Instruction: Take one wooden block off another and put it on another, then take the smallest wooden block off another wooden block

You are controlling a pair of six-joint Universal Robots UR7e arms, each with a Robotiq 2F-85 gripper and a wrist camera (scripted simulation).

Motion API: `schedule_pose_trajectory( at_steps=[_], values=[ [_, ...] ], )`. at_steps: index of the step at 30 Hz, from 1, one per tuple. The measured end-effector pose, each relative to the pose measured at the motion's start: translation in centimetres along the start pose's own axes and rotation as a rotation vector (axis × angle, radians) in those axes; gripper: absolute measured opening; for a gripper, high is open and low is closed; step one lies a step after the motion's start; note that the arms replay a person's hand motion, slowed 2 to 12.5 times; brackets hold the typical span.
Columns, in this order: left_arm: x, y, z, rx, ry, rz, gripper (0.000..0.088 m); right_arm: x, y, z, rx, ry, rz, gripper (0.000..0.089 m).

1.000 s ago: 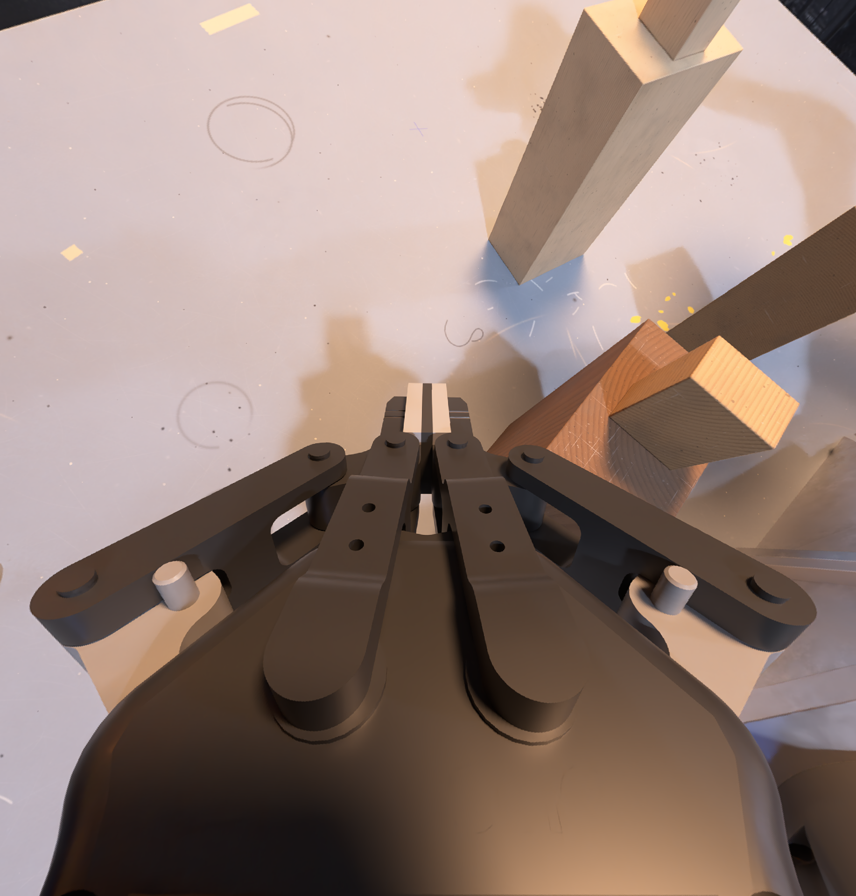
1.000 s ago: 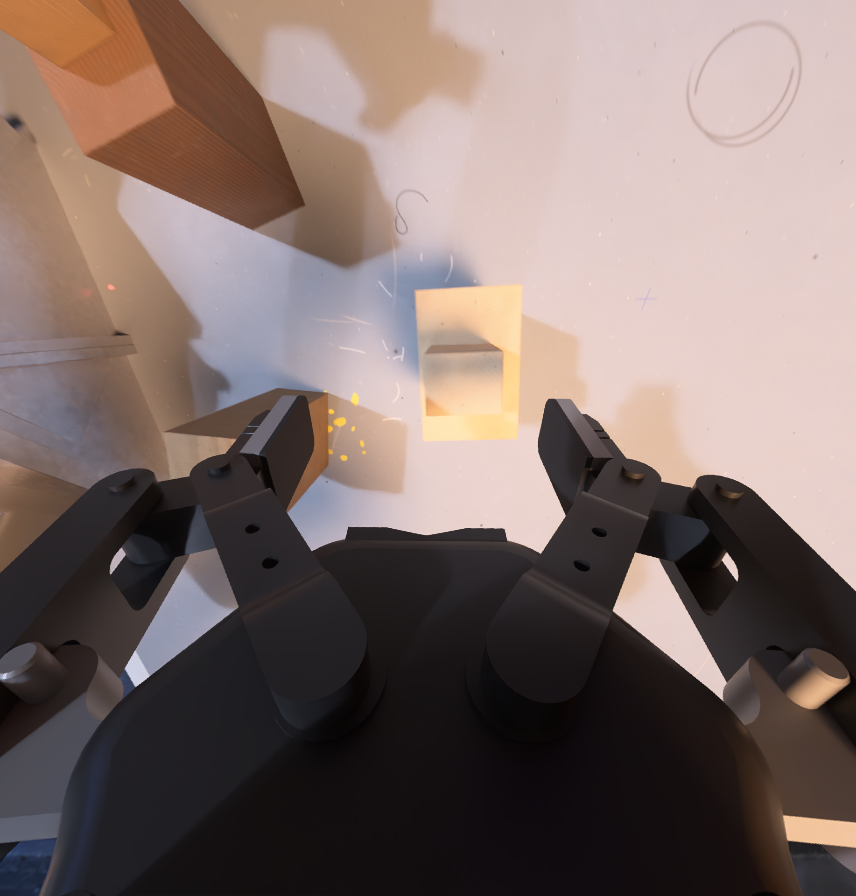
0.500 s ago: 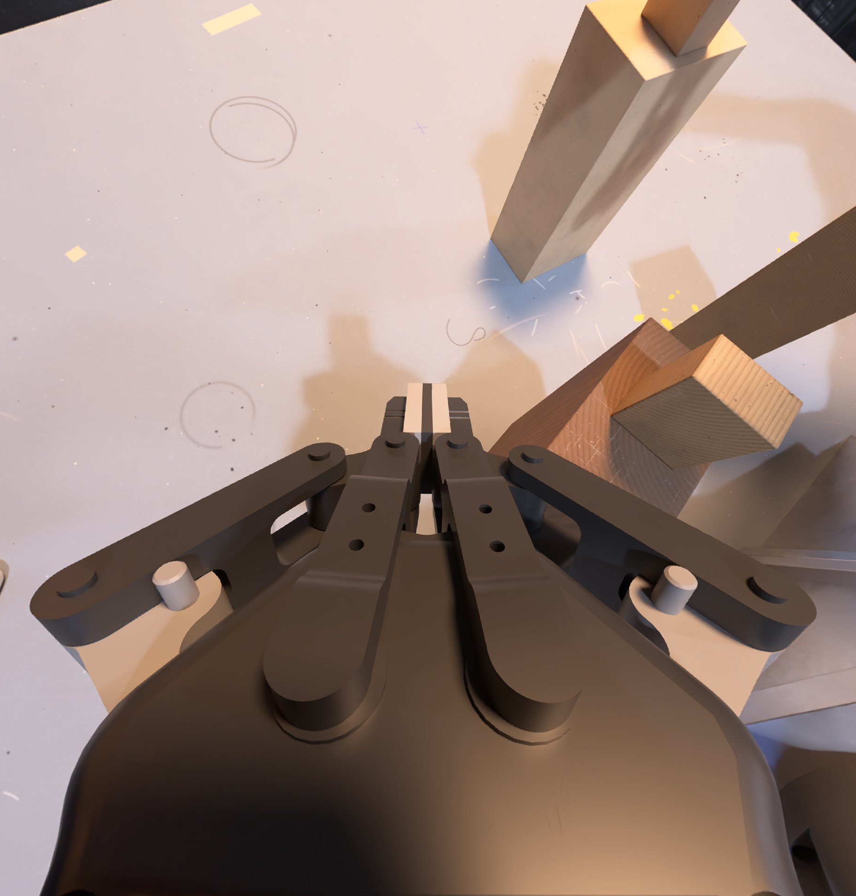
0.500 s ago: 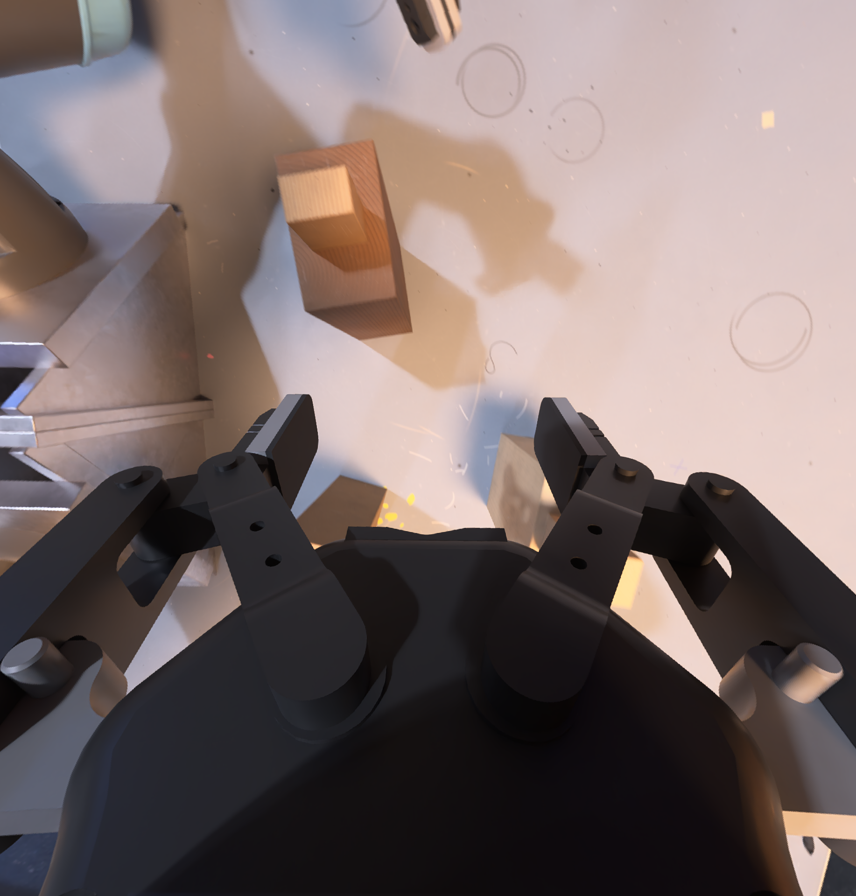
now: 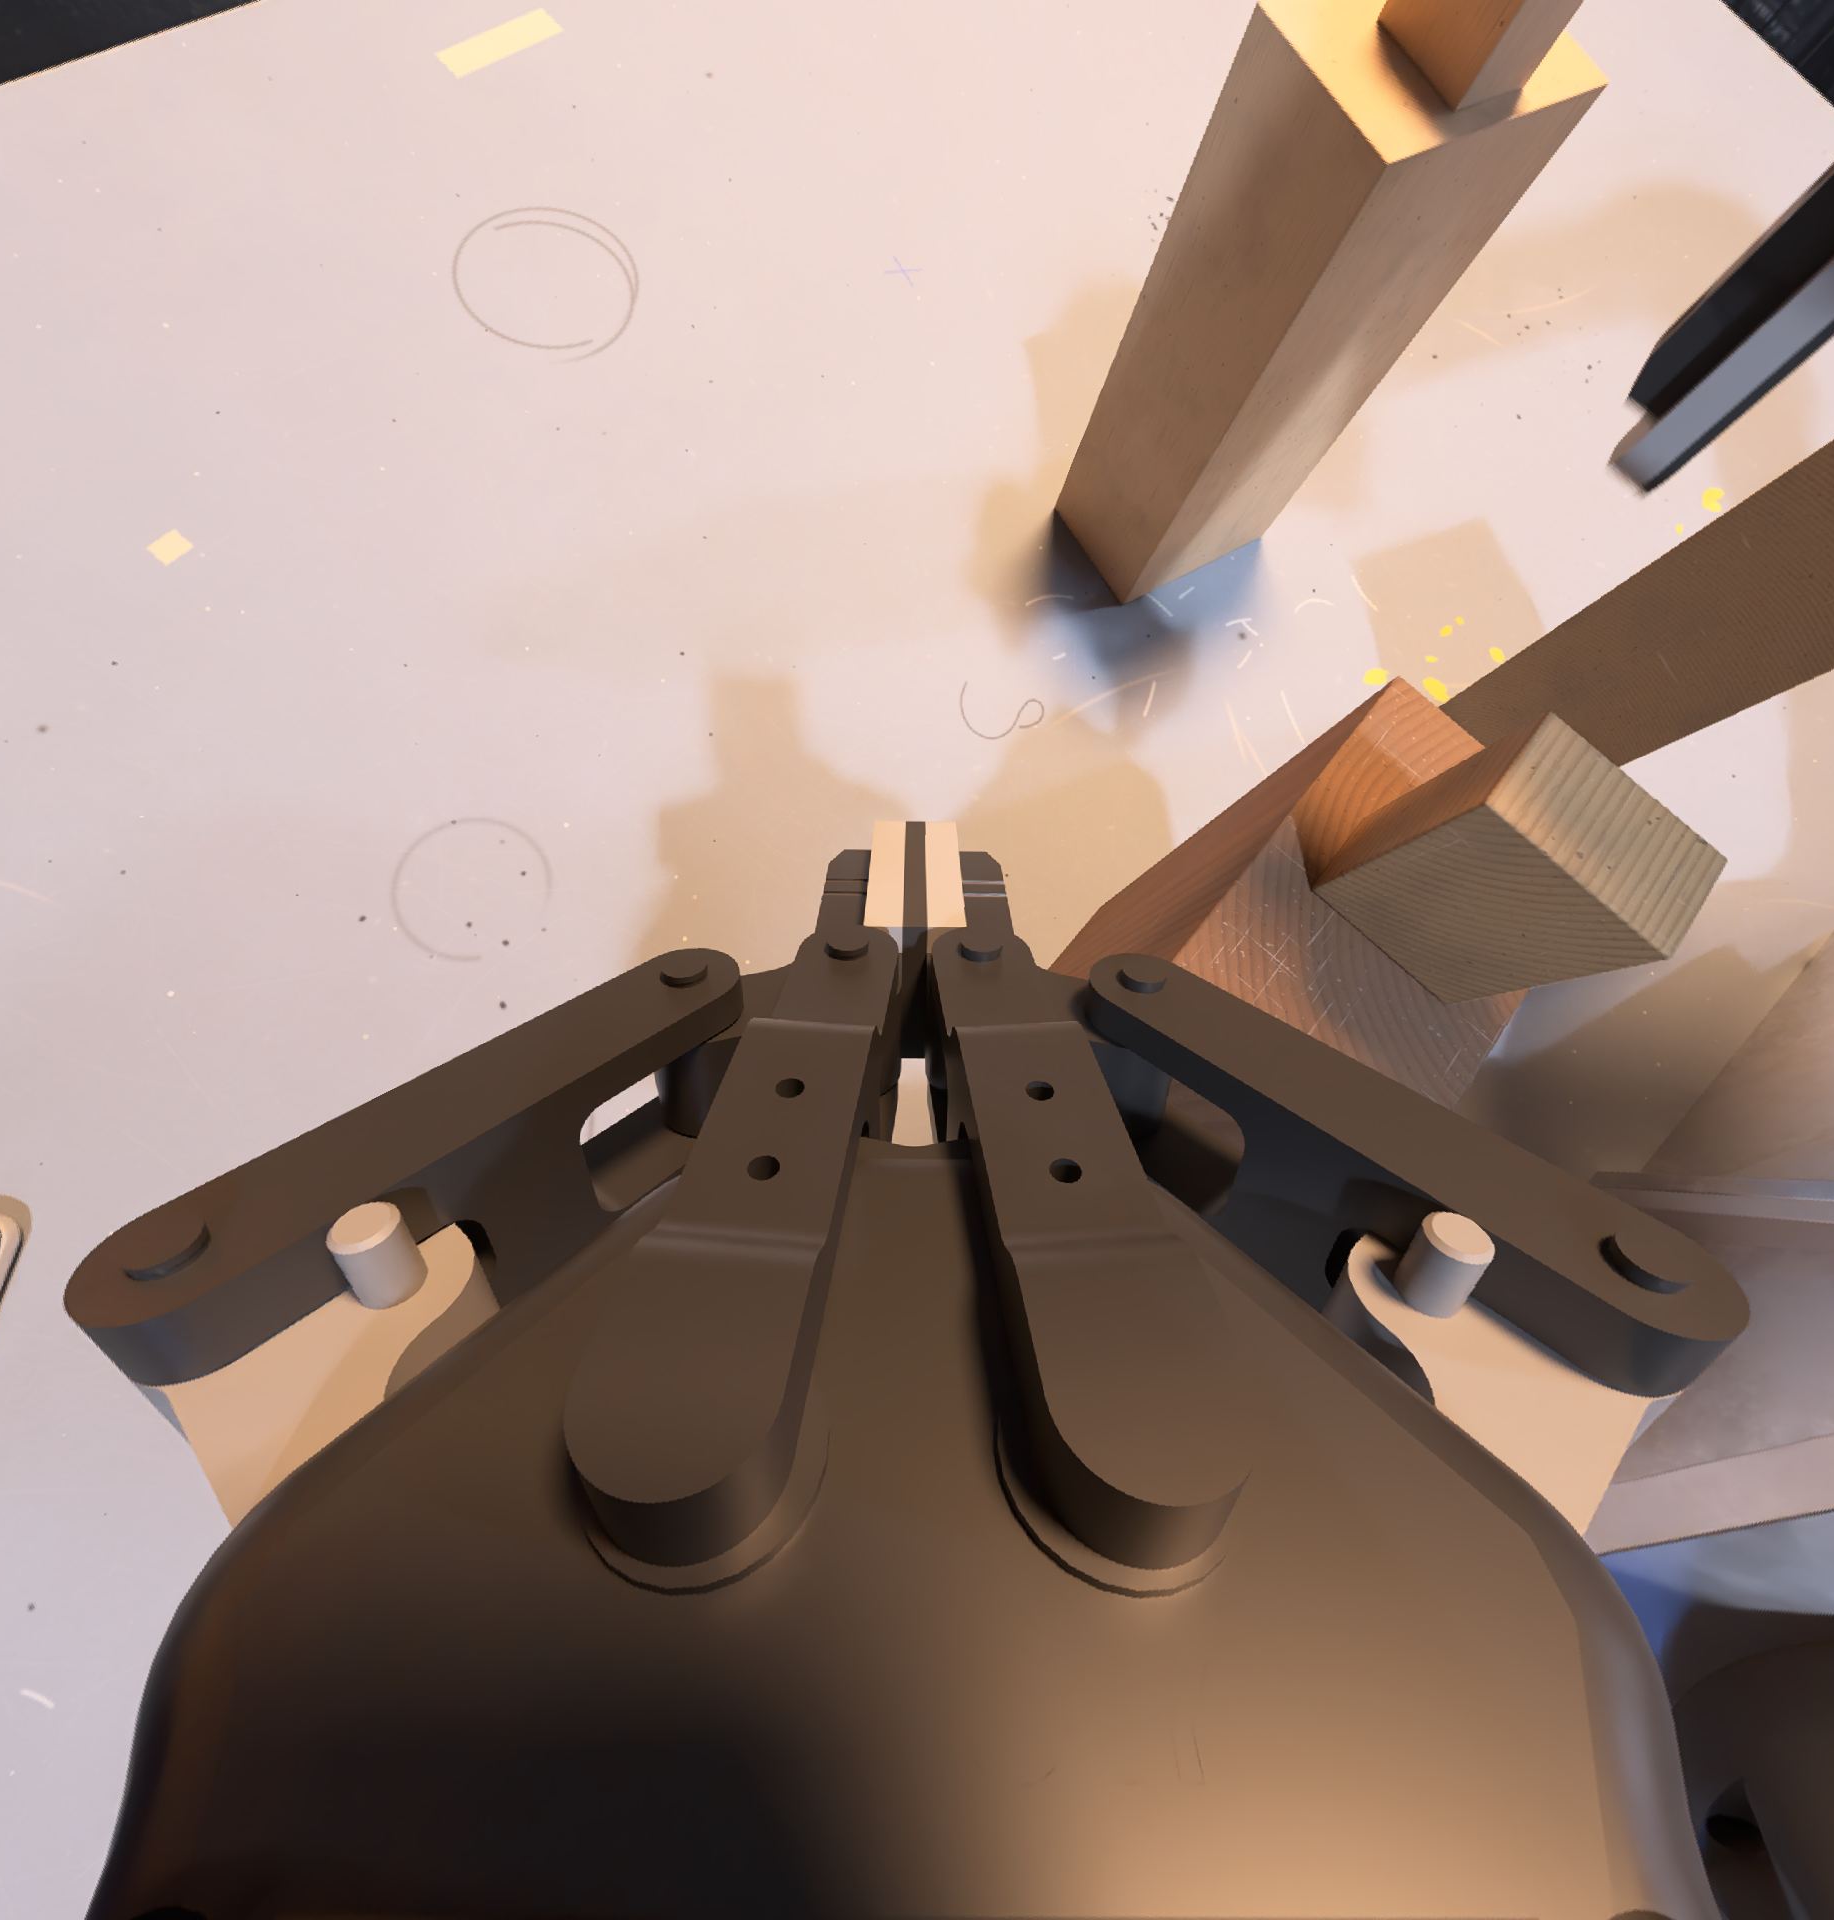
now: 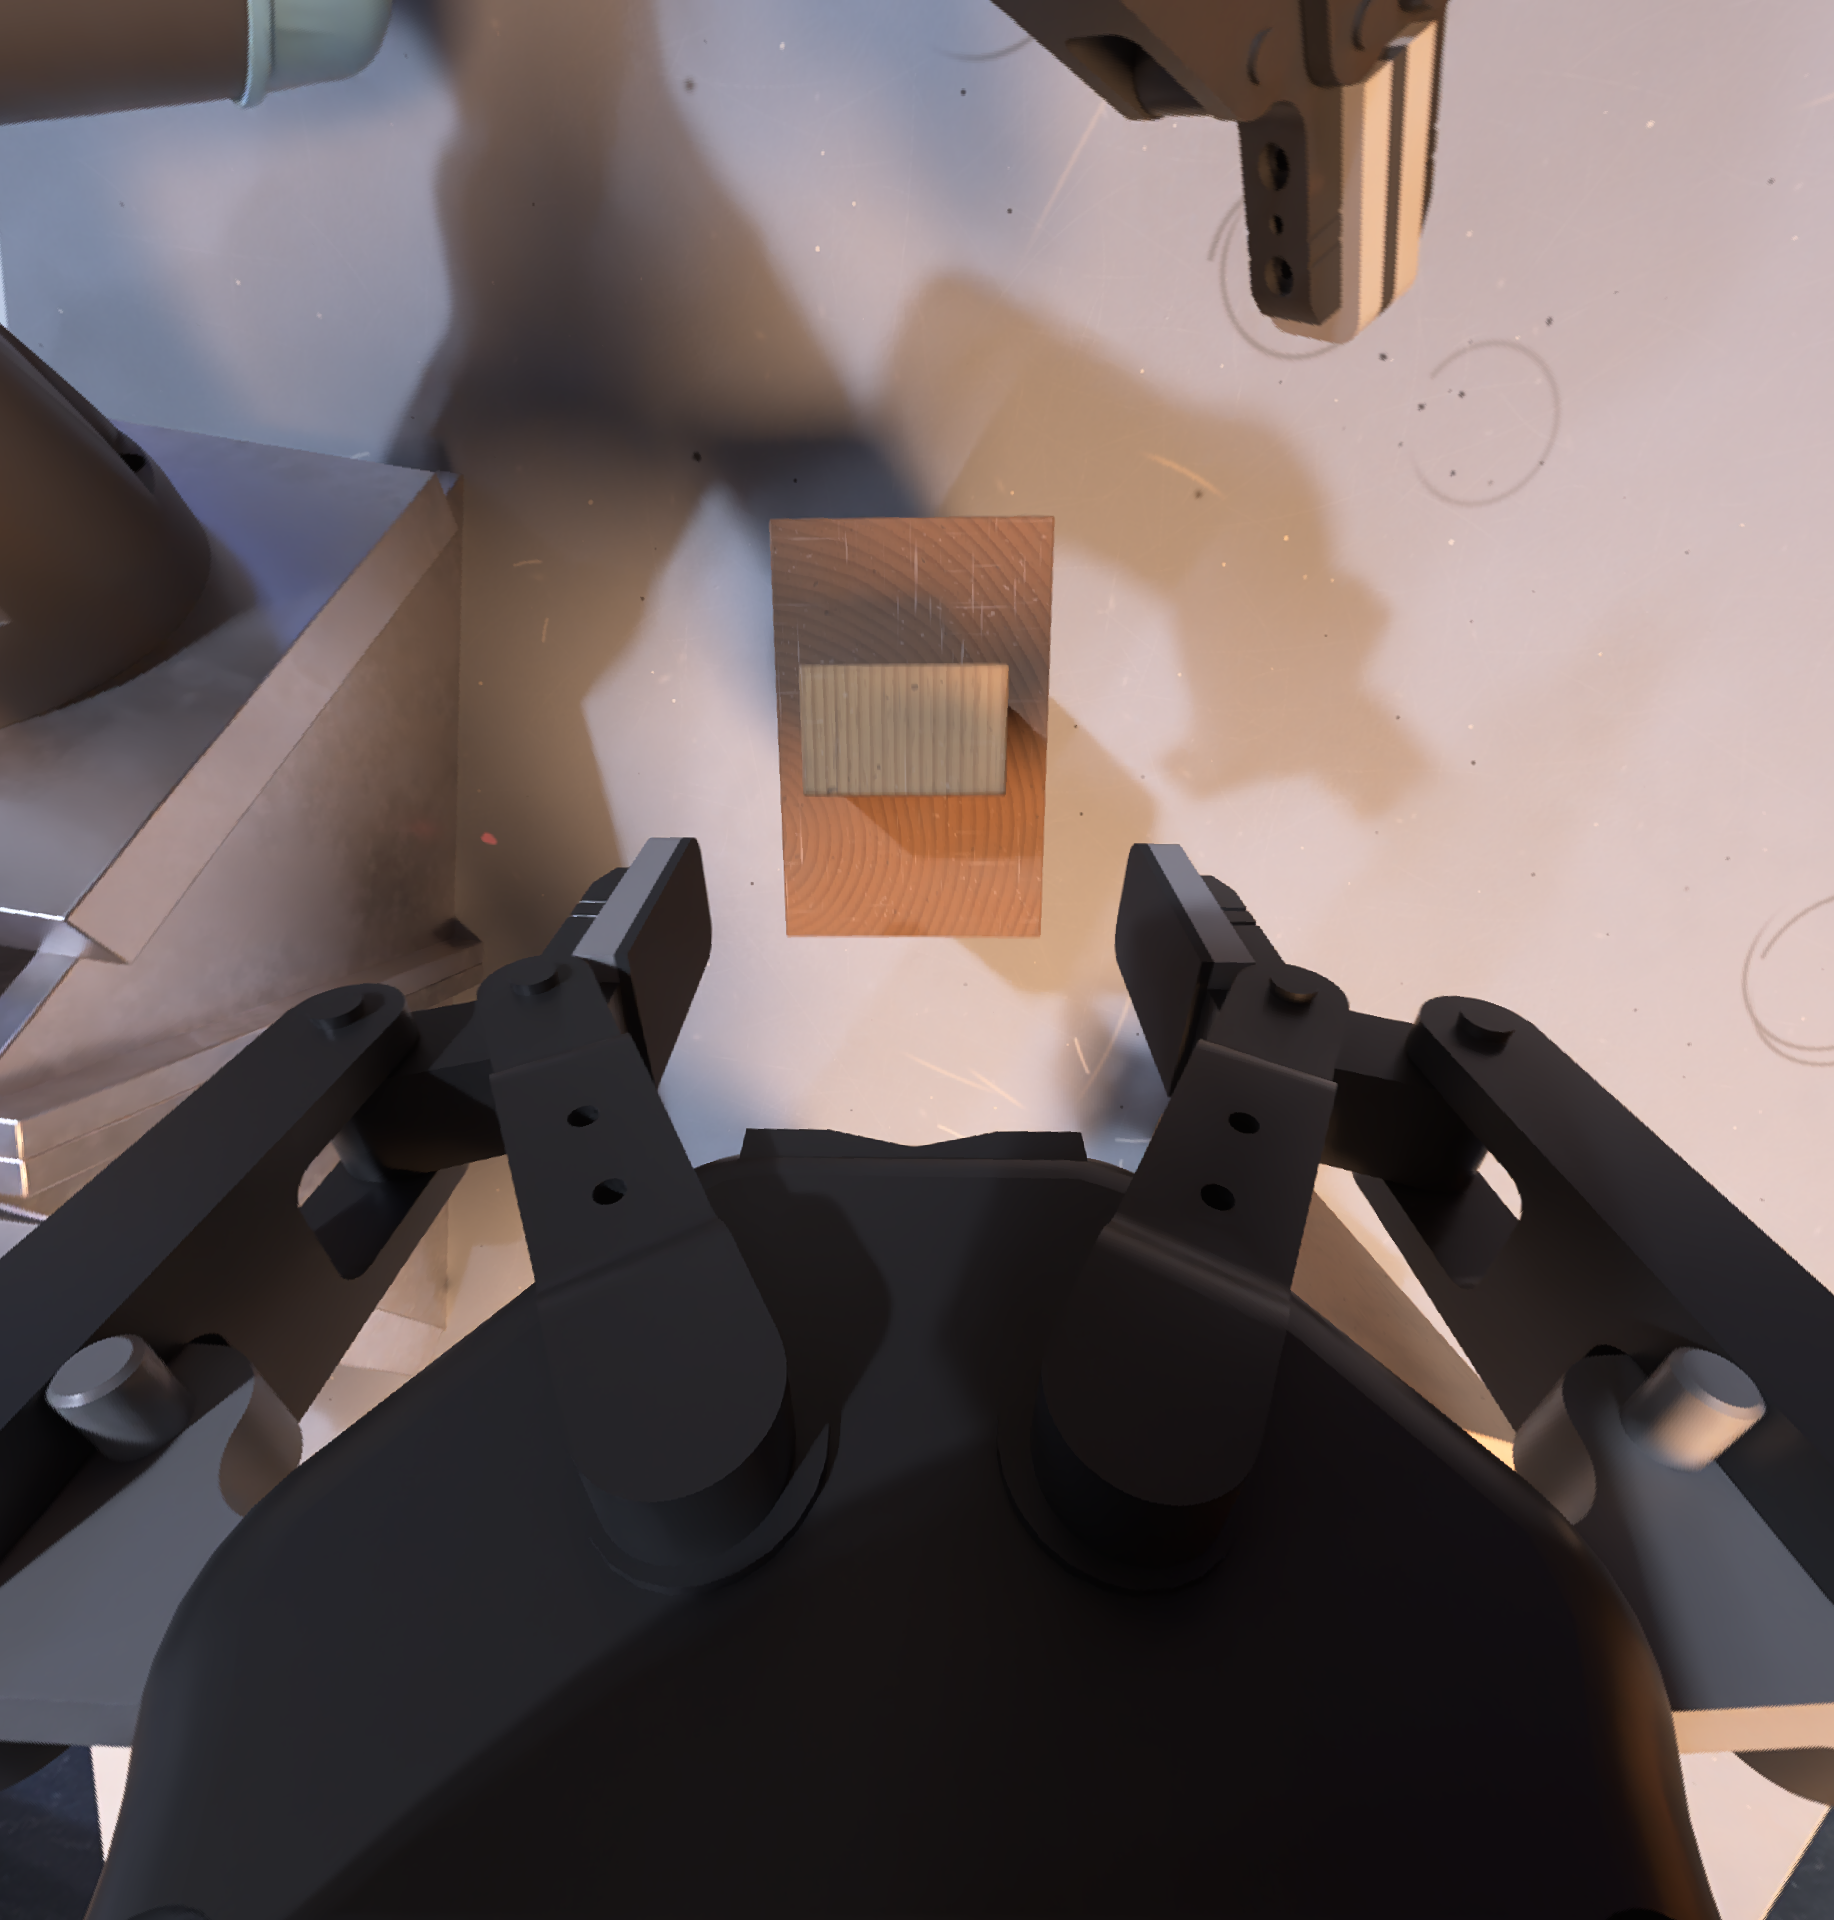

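Pale block (image 6: 902, 729) sat on the reddish block (image 6: 911, 883) at frame centre in the right wrist view, just above and between the spread, empty fingers of the right gripper (image 6: 913, 935). Its long axis ran left-right across the finger gap. Left gripper (image 5: 915, 875) was closed on nothing, block (image 5: 1515, 873) off to its right; right arm looked better placed.

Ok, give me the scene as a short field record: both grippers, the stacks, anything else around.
left gripper: shut, empty, above bare table
right gripper: open, empty, above the reddish block stack
reddish block: on table, carries pale block
tall light block: upright, small block on top
dark brown block: beside the stacks
metal plates: at table edge
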State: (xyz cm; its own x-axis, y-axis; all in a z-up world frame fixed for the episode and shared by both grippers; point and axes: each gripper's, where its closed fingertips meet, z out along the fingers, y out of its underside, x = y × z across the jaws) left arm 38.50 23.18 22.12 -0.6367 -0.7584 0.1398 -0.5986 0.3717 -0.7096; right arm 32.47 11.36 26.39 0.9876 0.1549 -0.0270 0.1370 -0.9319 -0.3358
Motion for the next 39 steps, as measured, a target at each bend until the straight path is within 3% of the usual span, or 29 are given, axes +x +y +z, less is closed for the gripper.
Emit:
schedule_pose_trajectory(
  at_steps=[15,21,25,30,39],
  values=[
    [0.0,0.0,0.0,0.0,-0.001,0.002,0.0,-0.2,-1.6,4.0,-0.016,-0.013,-0.013,0.0398],
    [0.0,0.0,0.0,0.0,-0.001,0.002,0.0,-0.5,-1.9,3.7,0.02,-0.037,-0.022,0.0397],
    [0.0,0.0,0.0,0.0,0.001,0.0,0.0,-0.2,-1.7,2.1,0.072,-0.038,-0.01,0.0397],
    [0.0,0.0,0.0,0.001,0.002,-0.001,0.0,1.4,-0.2,-1.7,0.139,-0.009,0.029,0.0397],
    [0.0,0.0,0.0,0.002,0.005,-0.004,0.0,6.7,6.9,-10.3,0.165,0.137,0.143,0.0397]
  ],
)
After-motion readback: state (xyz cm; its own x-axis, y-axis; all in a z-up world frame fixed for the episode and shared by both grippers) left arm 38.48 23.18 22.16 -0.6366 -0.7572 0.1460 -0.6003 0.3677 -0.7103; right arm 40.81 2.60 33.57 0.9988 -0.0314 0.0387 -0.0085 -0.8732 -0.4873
